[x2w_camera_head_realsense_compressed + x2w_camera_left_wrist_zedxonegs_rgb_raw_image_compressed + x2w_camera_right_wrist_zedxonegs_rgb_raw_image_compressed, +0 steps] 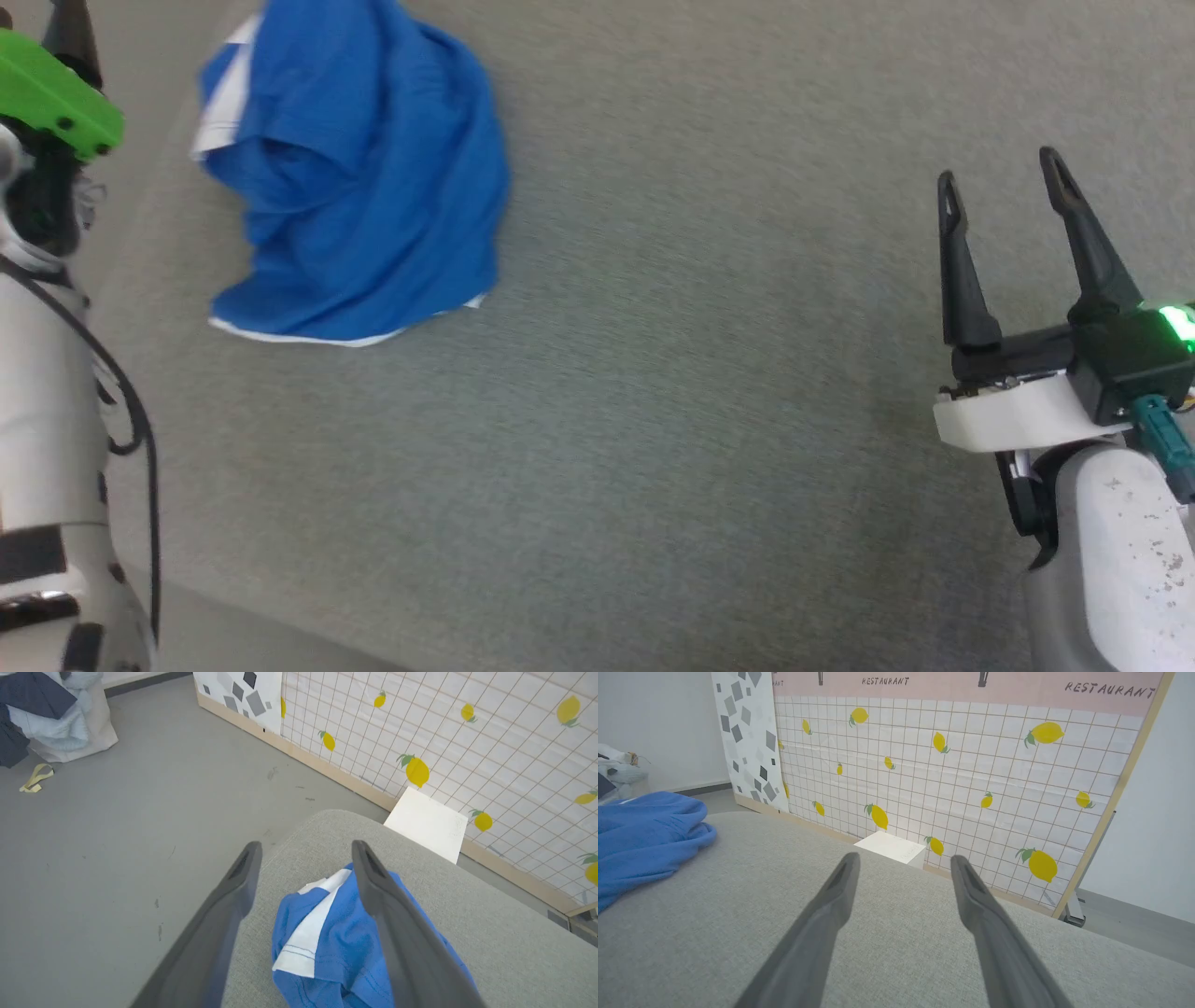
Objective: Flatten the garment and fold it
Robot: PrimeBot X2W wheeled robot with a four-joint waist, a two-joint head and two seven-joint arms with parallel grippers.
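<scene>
The bright blue, white-trimmed garment (pixel 364 177) lies crumpled on the grey fabric surface (pixel 709 420).

The shorts (pixel 364 177) lie crumpled in a heap at the upper left of the frame, on a grey cloth surface (pixel 653 420). White trim shows along their lower edge and at their upper left. The right gripper (pixel 999 168) stands at the right edge, well apart from the shorts, its two dark fingers spread and pointing up, with a green light lit on its base. The pale left arm (pixel 47 448) runs up the left edge, with a black cable and a green cover (pixel 56 93) just beside the shorts.
</scene>
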